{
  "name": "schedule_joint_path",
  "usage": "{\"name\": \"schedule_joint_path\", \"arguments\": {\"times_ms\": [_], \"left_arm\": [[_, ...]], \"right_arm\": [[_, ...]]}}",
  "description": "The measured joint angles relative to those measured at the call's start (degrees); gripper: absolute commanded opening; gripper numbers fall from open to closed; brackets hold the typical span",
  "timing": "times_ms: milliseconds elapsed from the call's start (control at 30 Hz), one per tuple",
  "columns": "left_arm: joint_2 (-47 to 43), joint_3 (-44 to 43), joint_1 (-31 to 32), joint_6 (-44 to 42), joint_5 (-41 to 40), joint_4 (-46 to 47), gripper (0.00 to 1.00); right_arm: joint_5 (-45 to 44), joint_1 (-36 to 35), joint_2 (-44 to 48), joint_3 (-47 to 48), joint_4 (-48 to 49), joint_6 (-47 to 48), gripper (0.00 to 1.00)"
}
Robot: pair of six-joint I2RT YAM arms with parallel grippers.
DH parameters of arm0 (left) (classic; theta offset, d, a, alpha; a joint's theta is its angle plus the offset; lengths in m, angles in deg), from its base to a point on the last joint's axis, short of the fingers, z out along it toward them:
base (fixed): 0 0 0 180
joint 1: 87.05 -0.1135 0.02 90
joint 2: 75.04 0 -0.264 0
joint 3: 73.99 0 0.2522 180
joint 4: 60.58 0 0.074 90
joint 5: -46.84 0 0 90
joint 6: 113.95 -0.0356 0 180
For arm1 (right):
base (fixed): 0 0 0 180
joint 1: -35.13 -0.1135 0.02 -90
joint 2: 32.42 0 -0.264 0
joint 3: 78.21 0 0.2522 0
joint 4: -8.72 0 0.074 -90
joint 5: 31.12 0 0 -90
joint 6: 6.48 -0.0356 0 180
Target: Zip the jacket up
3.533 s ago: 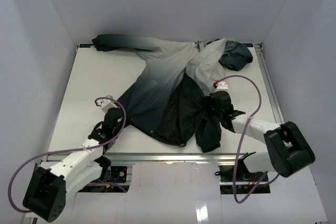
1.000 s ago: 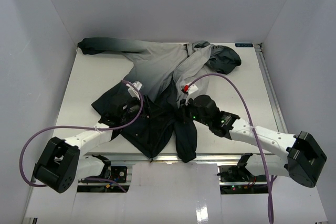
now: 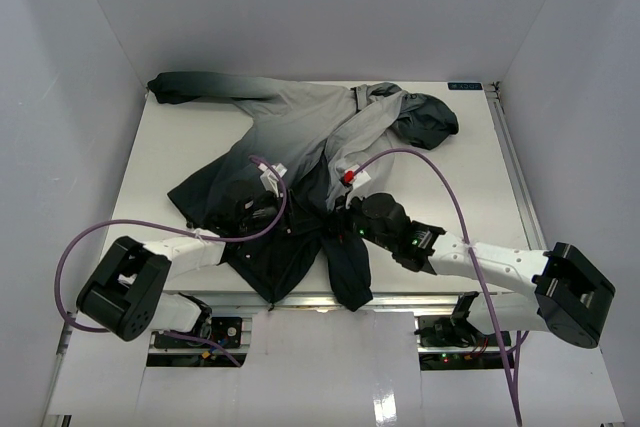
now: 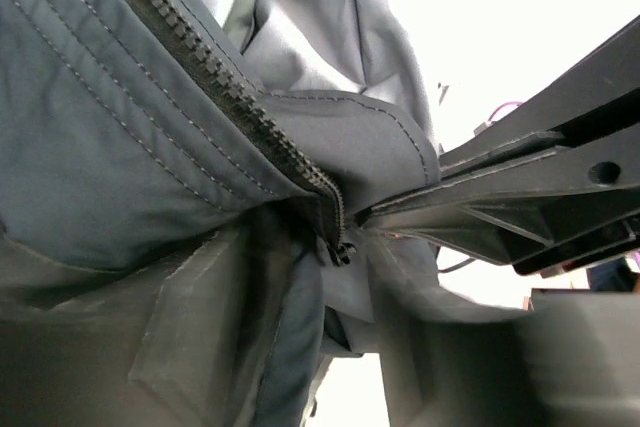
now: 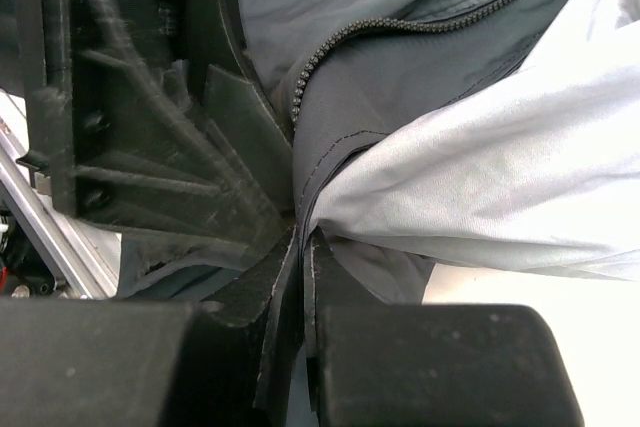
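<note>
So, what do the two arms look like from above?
Left arm and right arm both have white links and black joints. Left gripper and right gripper are black. A purple cable loops along each arm, with a red tag on the right one's, white on the left's.

Jacket (image 3: 300,137) on table (image 3: 170,157), hood (image 3: 428,122) far right

The jacket (image 3: 300,137), light grey fading to charcoal at hem and hood, lies rumpled on the table (image 3: 170,147), one sleeve stretched far-left, its front zipper (image 4: 220,84) open.
</note>
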Motion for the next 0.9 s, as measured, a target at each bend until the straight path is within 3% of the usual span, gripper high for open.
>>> {"name": "schedule_joint_path", "arguments": {"times_ms": [67,133,267,367,567,900], "left_arm": [[0.09,0.00,0.00,0.00,0.32,-0.02,0.28],[0.10,0.00,0.00,0.00,0.24,0.25,0.22],[0.11,0.00,0.00,0.42,0.41,0.76,0.01],[0.68,-0.02,0.00,0.67,1.02,1.64,0.00],[1.98,-0.02,0.00,1.59,2.00,2.95,0.00],[-4.08,0.50,0.00,1.82,-1.81,1.03,0.00]], "right_arm": [[0.08,-0.09,0.00,-0.26,0.31,-0.15,0.11],[0.63,-0.47,0.04,-0.52,1.30,-0.57,0.13],[1.34,-1.08,0.31,-1.28,2.81,-1.09,0.15],[1.47,-1.13,0.66,-1.97,3.63,-1.30,0.23],[1.34,-1.41,1.61,-2.82,4.21,-2.17,0.54],[-8.31,-1.84,9.86,-7.81,-0.61,-6.60,0.84]]}}
